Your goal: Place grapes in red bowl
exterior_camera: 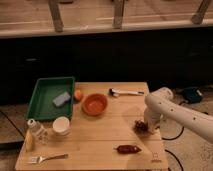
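The grapes (pixel 141 127) are a small dark bumpy cluster on the wooden table (pixel 95 137), near its right edge. My gripper (pixel 145 124) is at the end of the white arm (pixel 170 110) that comes in from the right, down at the grapes and partly covering them. The red bowl (pixel 95 104) is round, orange-red and looks empty; it sits at the table's middle back, well left of the gripper.
A small orange fruit (pixel 78 94) lies left of the bowl. A green tray (pixel 45 90) holds a blue sponge (pixel 61 99). A white cup (pixel 61 125), a bottle (pixel 36 131), a fork (pixel 49 158), a dark-red pepper (pixel 128 148) and a spoon-like utensil (pixel 125 92) lie around.
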Tool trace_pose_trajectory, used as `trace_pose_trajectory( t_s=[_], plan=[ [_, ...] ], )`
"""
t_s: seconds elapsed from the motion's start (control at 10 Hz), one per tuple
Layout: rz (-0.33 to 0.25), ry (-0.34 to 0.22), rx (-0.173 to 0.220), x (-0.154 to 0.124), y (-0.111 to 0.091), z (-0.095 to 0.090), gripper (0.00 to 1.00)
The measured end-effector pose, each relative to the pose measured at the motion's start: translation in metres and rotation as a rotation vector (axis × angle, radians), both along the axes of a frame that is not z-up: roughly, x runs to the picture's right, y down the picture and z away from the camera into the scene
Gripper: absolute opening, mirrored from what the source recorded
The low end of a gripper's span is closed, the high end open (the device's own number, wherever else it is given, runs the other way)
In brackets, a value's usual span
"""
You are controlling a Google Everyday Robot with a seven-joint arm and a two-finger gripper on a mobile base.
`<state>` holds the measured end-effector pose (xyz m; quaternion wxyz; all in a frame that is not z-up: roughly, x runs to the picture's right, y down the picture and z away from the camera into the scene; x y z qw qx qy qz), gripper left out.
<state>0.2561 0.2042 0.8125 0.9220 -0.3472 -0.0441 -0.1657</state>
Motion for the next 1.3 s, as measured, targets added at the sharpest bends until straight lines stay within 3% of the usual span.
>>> trace_pose_trajectory(
  t_s=[0.2,0.6,0.9,1.2,1.3],
  plan=[
    [-0.012,0.009,0.007,-0.001,-0.016,-0.017,0.03],
    [-0.031,0.014,0.032,-0.014,-0.032,-0.023,0.03],
    [-0.056,0.017,0.047,-0.023,-0.059,-0.044,0.03],
    [-0.082,0.017,0.054,-0.033,-0.071,-0.046,0.03],
    [-0.092,0.007,0.062,-0.05,-0.081,-0.049,0.03]
  ],
)
